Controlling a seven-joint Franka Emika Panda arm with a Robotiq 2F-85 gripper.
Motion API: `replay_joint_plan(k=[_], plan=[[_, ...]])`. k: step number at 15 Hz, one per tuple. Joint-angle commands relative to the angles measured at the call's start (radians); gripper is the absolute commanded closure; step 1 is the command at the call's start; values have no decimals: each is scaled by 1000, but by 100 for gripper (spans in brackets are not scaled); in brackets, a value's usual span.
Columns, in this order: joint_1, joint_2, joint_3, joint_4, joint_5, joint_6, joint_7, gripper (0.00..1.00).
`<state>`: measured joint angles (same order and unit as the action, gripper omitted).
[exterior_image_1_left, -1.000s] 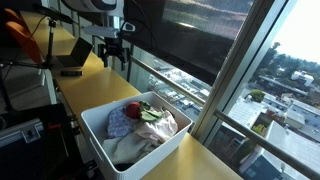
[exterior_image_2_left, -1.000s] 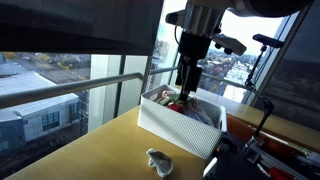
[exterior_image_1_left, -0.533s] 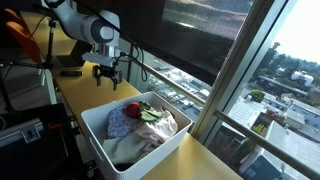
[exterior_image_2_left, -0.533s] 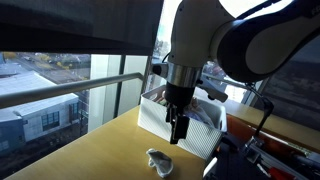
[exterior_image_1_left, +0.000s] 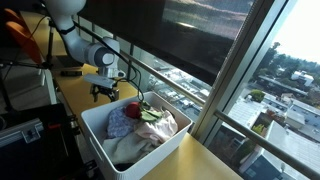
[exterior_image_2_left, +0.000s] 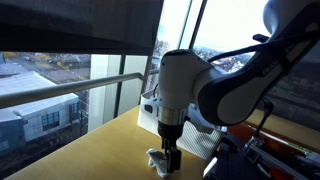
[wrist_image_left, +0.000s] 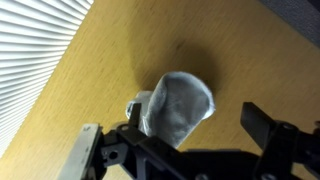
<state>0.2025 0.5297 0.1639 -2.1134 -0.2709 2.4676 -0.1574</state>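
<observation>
I find the gripper (exterior_image_2_left: 172, 157) released, jaws spread wide to clear the bulk of the small grey cloth (wrist_image_left: 180, 105) directly beneath. The cloth lies crumpled on the wooden table (wrist_image_left: 110, 60), near the white bin (exterior_image_1_left: 98, 138). I cannot confirm contact.

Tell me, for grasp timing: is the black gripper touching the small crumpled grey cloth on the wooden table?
Cannot tell. In the wrist view the open black gripper straddles the crumpled grey cloth, its body hiding the near edge.
</observation>
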Motion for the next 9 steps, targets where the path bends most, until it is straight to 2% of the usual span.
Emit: replay_joint_plan(k=[1,4,5,7,9], plan=[[12,83,-16,55,-19,25,-26,0],[10,124,-19,84,-28,23,-32,1],[8,131,-18,89,-26,22,-35,26],[10,139,-20,94,-28,23,-37,29],[15,137,-20,94,-31,21,-33,43]])
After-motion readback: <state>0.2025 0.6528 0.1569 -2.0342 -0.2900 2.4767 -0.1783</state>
